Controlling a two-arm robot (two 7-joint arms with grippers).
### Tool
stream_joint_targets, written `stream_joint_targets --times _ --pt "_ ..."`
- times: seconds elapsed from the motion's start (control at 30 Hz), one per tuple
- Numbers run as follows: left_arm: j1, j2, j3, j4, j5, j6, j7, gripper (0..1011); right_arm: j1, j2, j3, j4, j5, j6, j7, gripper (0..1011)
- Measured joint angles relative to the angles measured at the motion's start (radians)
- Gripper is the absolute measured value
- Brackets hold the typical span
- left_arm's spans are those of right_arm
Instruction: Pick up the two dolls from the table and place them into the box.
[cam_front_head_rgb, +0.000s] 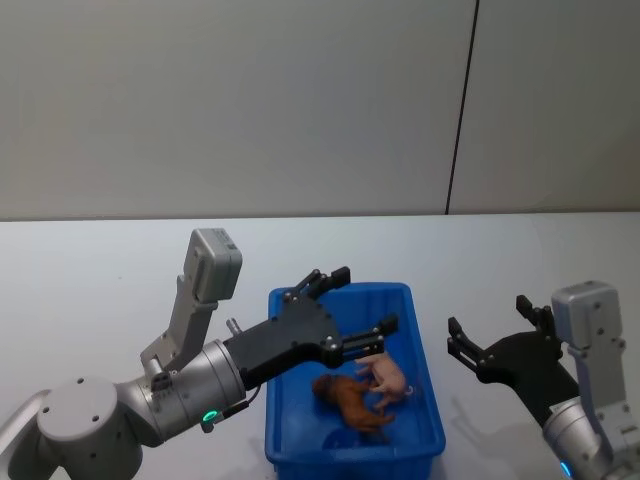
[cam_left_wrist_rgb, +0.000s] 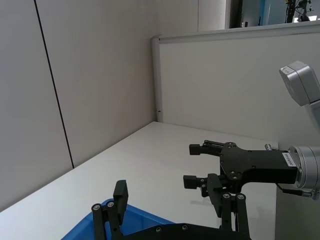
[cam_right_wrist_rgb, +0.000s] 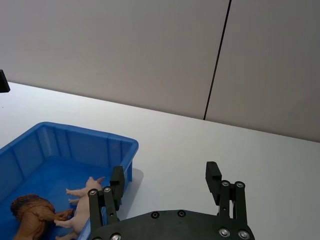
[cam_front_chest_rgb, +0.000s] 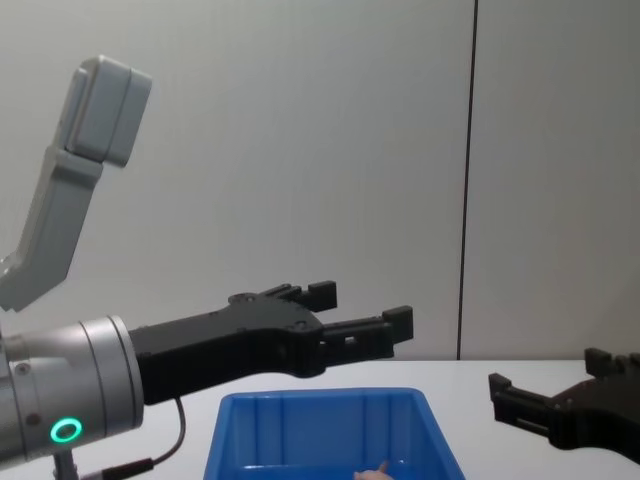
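A white table (cam_front_head_rgb: 120, 270) holds a blue box (cam_front_head_rgb: 285, 400) set just in front of the robot. Both dolls lie inside it, side by side and touching: the brown doll (cam_front_head_rgb: 350, 398) toward the robot, the pink doll (cam_front_head_rgb: 388, 374) just behind it, on its side. Judging from this, the placing looks done. The left gripper (cam_front_head_rgb: 355, 300) hangs above the box, its fingers spread and empty, which fits a doll let go over the bin. The right gripper (cam_front_head_rgb: 490, 330) hovers over bare table just beside the box's right wall, fingers likewise apart and holding nothing. From the right wrist view, both dolls rest against the box floor near the near wall.
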Motion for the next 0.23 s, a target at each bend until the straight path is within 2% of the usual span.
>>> stream_joint_targets --times 0.23 --pt "0.0 0.0 0.0 0.0 0.0 0.0 -0.001 1001 0.0 0.0 0.0 0.0 0.0 0.0 0.0 1001"
